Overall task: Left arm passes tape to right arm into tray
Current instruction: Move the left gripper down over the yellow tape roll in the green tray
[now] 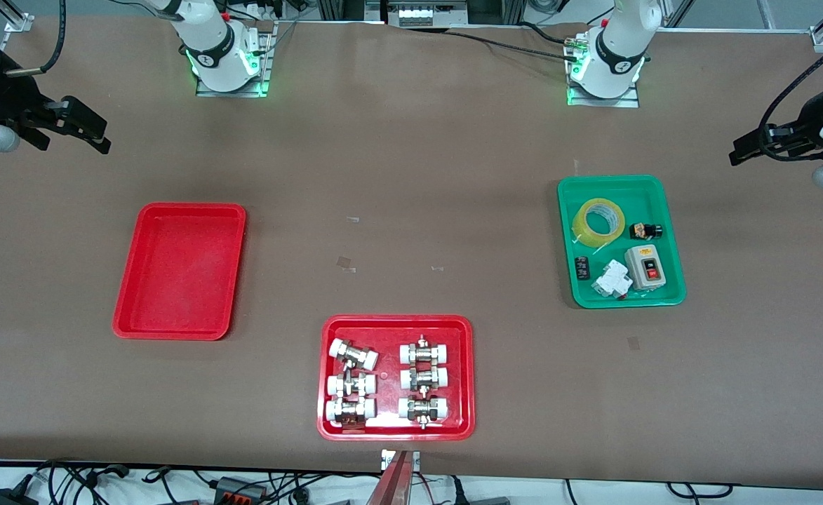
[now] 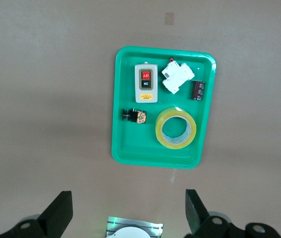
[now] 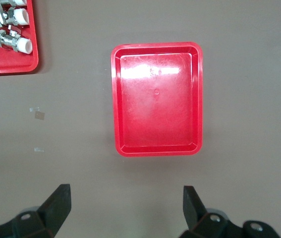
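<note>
Two grippers wait high above the brown matte table [image 1: 411,175], both with black fingers spread wide and holding nothing: the left gripper [image 2: 129,212] at the left arm's end, the right gripper [image 3: 126,207] at the right arm's end. The tape [image 1: 598,222], a glossy translucent yellow ring, lies flat in the green plastic tray [image 1: 669,231] beside a grey switch box [image 1: 645,267] and a white breaker [image 1: 611,280]. The tray [image 1: 125,301], smooth red plastic with rounded corners and a raised rim, sits bare toward the right arm's end. Metal-and-white pipe fittings [image 1: 422,379] fill another red tray [image 1: 397,431] nearest the front camera.
</note>
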`<state>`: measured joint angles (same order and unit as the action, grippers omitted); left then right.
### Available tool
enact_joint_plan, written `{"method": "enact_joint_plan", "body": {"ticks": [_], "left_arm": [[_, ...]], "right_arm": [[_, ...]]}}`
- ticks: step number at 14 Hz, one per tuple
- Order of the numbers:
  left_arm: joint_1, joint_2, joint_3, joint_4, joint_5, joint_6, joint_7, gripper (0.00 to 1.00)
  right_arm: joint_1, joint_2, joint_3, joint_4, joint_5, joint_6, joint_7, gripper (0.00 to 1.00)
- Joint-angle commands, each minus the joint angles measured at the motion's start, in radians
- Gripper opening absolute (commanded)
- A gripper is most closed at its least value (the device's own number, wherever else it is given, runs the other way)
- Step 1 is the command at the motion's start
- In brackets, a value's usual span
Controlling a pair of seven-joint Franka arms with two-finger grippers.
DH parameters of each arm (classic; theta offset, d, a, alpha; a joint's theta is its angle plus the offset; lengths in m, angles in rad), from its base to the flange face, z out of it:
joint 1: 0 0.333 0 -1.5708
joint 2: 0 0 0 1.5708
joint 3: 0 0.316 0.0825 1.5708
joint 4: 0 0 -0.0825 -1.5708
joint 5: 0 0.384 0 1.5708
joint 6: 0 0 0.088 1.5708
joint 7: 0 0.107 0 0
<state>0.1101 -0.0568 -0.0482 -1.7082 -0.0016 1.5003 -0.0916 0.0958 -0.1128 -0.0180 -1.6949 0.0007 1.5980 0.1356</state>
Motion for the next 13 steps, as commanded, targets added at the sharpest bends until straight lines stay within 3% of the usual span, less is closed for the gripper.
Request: {"method": "enact_joint_plan", "body": {"ticks": [1, 10, 12, 13], "left_arm": [[-0.013, 0.012, 0.011, 0.024, -0.011, -0.006, 0.021, 1.00], [-0.021, 0.044, 0.005, 0.006, -0.012, 0.004, 0.024, 1.00], [-0.014, 0.048, 0.007, -0.062, -0.011, 0.055, 0.023, 1.00], [0.002, 0.060, 0.007, -0.138, -0.012, 0.143, 0.023, 1.00]], "right_arm": [[-0.005, 0.001, -0.002, 0.003, 0.028, -0.001, -0.072, 1.00], [-0.010, 0.005, -0.007, 0.011, 0.035, -0.009, -0.065, 1.00], [-0.013, 0.007, -0.008, 0.009, 0.028, -0.009, -0.059, 1.00], [-0.021, 0.008, -0.008, 0.001, 0.025, -0.009, -0.059, 1.00]]}}
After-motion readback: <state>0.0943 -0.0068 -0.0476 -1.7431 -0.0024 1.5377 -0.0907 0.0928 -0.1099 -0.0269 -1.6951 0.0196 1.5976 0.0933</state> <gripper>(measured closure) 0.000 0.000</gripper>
